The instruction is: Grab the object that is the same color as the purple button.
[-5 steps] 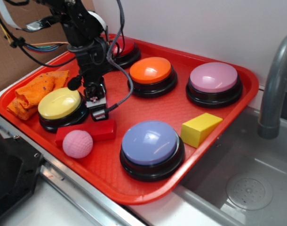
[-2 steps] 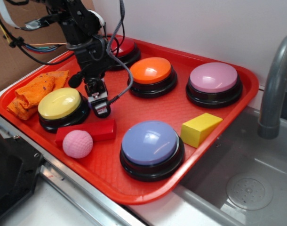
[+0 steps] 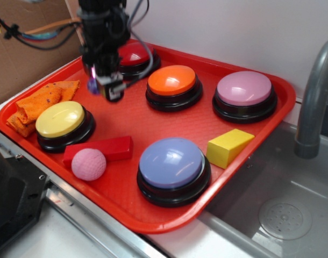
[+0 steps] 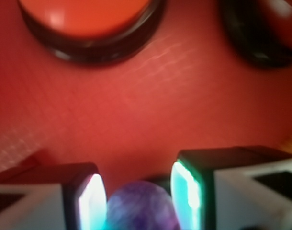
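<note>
My gripper (image 3: 102, 88) hangs above the red tray (image 3: 250, 145), in front of the dark red button (image 3: 133, 54) at the back left. It is shut on the object, a small glossy purple ball (image 3: 92, 86). In the wrist view the ball (image 4: 141, 208) sits between the two fingers (image 4: 91, 201), lifted off the tray floor, and my gripper (image 4: 139, 191) is closed on both its sides. The light purple button (image 3: 244, 88) stands at the back right.
On the tray are an orange button (image 3: 172, 79), a yellow button (image 3: 60, 119), a blue-violet button (image 3: 171, 161), a red block (image 3: 107, 148), a pink dimpled ball (image 3: 88, 164), a yellow wedge (image 3: 228, 146) and an orange cloth (image 3: 37, 105). A sink and faucet (image 3: 314, 91) lie to the right.
The gripper has risen from the tray floor between the yellow button and the red block and moved back toward the dark red button, carrying the purple ball.
</note>
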Available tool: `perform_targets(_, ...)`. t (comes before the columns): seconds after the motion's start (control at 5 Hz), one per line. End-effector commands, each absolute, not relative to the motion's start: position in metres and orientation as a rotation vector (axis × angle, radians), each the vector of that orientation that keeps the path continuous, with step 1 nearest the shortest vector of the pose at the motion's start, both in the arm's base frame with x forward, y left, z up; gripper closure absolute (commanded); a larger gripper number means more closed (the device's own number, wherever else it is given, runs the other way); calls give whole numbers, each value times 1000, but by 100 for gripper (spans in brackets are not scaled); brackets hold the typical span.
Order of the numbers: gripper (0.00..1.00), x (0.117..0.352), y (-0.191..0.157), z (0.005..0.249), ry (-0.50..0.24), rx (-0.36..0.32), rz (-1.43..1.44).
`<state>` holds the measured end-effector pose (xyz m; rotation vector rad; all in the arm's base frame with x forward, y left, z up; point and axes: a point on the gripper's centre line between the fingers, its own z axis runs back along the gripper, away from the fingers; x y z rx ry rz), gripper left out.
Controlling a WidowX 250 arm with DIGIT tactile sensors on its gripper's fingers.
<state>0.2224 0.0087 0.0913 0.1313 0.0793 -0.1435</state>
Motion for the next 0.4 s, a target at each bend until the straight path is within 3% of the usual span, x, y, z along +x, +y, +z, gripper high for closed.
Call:
perform_targets(0.0, 100, 239, -8, 161, -93, 112, 22)
perform_targets(0.2, 100, 239, -3, 151, 2, 105, 28)
